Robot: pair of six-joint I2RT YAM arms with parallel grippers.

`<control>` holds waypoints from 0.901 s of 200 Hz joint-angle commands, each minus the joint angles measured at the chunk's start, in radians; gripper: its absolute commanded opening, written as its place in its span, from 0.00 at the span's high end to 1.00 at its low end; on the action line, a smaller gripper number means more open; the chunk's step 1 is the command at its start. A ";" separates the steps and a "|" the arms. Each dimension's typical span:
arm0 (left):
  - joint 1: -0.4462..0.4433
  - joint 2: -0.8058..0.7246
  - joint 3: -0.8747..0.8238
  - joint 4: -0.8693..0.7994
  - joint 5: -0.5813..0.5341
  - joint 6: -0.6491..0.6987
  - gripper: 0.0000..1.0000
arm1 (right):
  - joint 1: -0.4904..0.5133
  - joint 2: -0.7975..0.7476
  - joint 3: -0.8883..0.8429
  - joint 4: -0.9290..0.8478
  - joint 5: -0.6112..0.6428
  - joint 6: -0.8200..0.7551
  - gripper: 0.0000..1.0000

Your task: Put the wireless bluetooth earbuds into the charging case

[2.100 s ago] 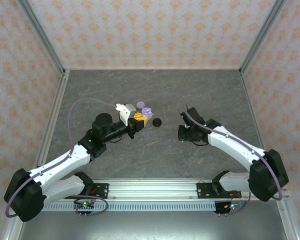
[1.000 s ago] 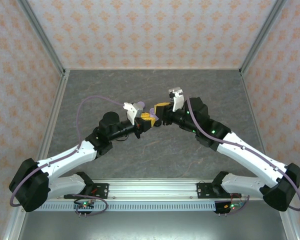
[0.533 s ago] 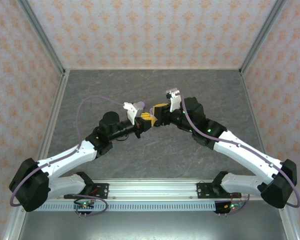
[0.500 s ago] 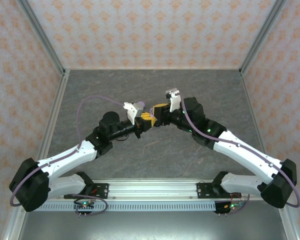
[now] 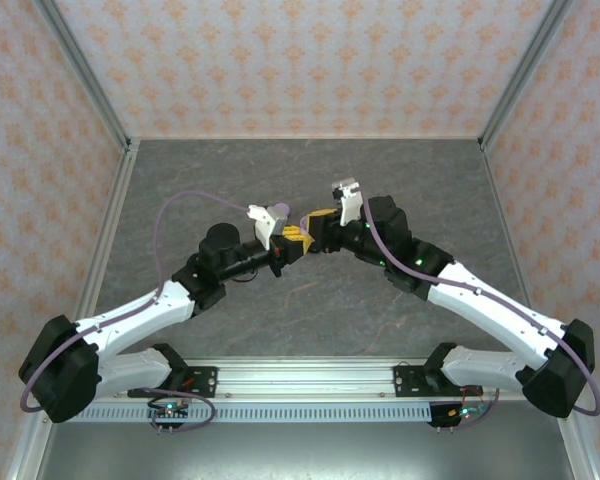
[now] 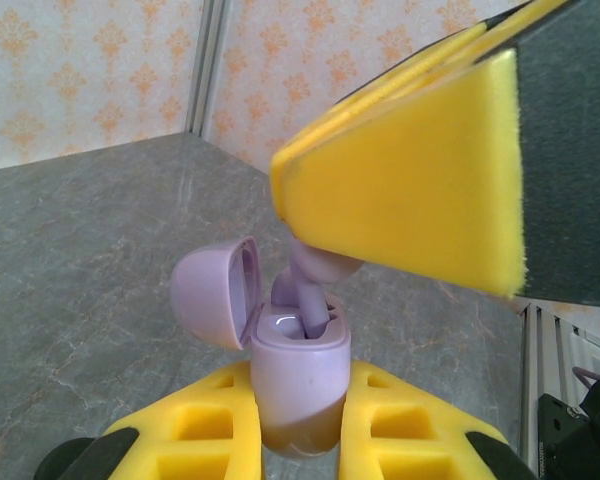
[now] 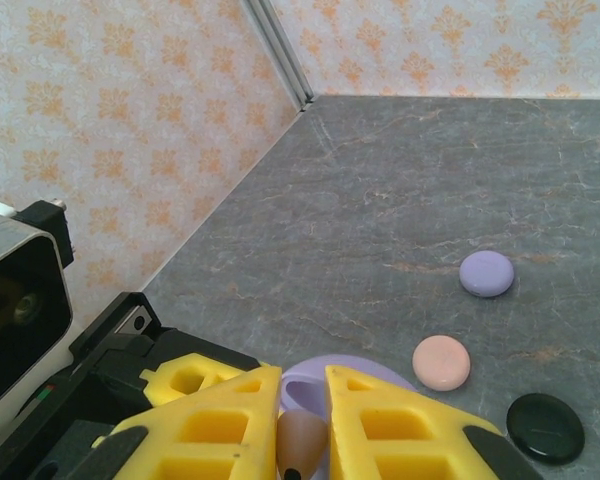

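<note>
Lavender case [image 6: 300, 375] in L tool [image 6: 298, 430]; R tool [image 7: 302, 405] pinches earbud [image 6: 315, 300] at opening.

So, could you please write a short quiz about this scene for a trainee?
1. True or false: the lavender case held by the left claw has its lid open.
2. The right claw is shut on: A) a coin, B) an earbud, C) nothing.
3. How many closed round cases lie on the table in the right wrist view?
Key: 1 true; 2 B; 3 three (lavender, pink, black).
</note>
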 commanded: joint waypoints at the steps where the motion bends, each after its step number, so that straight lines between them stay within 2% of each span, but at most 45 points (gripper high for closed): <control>1: -0.008 -0.004 0.029 0.054 -0.010 -0.005 0.98 | 0.010 -0.028 -0.024 -0.045 -0.009 0.008 0.82; 121: -0.009 0.005 0.027 0.062 -0.003 -0.012 0.98 | 0.011 0.022 0.017 -0.068 -0.005 0.031 0.78; 164: -0.008 0.005 0.022 0.064 -0.005 -0.010 0.98 | 0.011 0.008 0.044 -0.076 0.003 0.042 0.69; 180: -0.009 0.005 0.020 0.064 -0.006 -0.010 0.98 | 0.011 -0.006 0.057 -0.087 0.020 0.043 0.61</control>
